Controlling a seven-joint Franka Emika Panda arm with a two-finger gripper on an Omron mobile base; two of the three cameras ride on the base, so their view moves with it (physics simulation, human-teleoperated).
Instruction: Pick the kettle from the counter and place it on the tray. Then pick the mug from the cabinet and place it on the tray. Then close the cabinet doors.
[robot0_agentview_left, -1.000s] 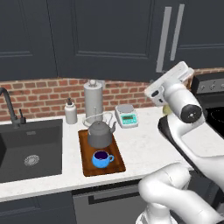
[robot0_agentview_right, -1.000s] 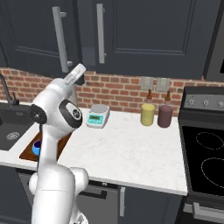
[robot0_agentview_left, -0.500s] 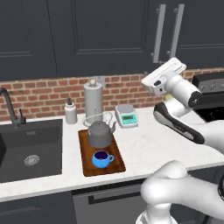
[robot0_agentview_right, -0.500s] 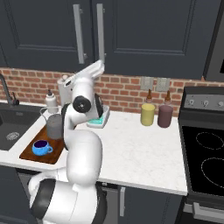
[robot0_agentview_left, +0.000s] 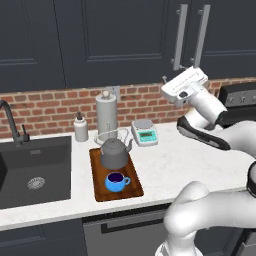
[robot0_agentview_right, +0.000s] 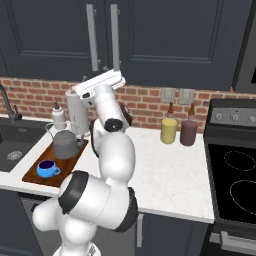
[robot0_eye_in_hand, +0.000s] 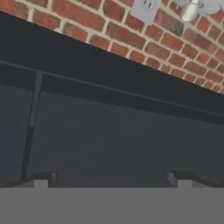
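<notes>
Evenly and brightly lit, flat rendered light with no glare. Soft faint shadows beside kettle (robot0_agentview_left: 114, 153) and mug (robot0_agentview_left: 116, 181) on tray (robot0_agentview_left: 98, 189). Slightly soft throughout; hand view dim, blurred, low contrast.

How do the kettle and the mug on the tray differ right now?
The kettle is grey metal; the mug is bright blue. The kettle is clearly bigger and has a domed lid and a thin wire arch on top, while the mug is open-topped with a loop handle at its side. The kettle sits at the wall end of the tray, the mug at the near end. Both stand upright on it.
</notes>
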